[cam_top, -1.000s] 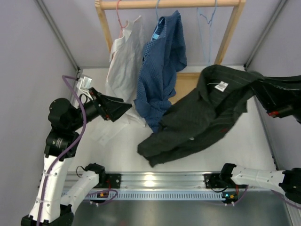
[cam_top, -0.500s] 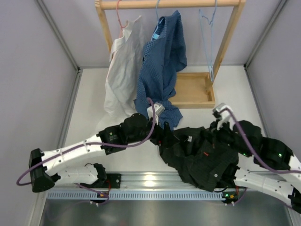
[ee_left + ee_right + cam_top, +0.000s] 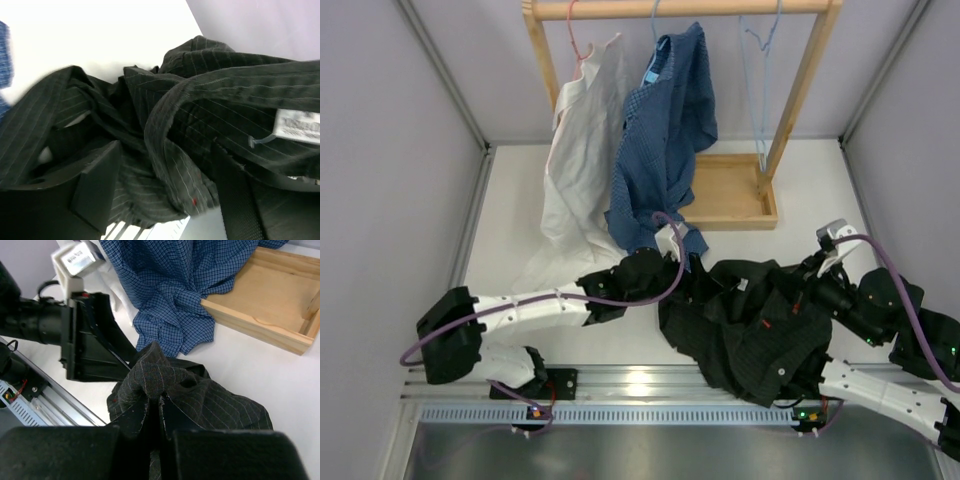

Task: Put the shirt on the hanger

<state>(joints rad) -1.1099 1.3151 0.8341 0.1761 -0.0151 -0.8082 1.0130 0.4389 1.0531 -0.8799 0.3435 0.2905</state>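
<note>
While the top view is showing the shirt (image 3: 750,325) heaped lower right on the counter (image 3: 820,210) and the light-blue hanger (image 3: 761,44) hanging upper right, the left wrist view is catching its white label (image 3: 300,125), unreadable. The left gripper (image 3: 170,185) is holding its jaws apart around the collar; the right gripper (image 3: 160,405) is clamping its jaws on a fold.

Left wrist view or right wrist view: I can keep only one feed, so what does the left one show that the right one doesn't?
Only the left wrist view shows the white neck label. Only the right wrist view shows the wooden base and the left arm. Both show the shirt, bunched up on the white table.
</note>
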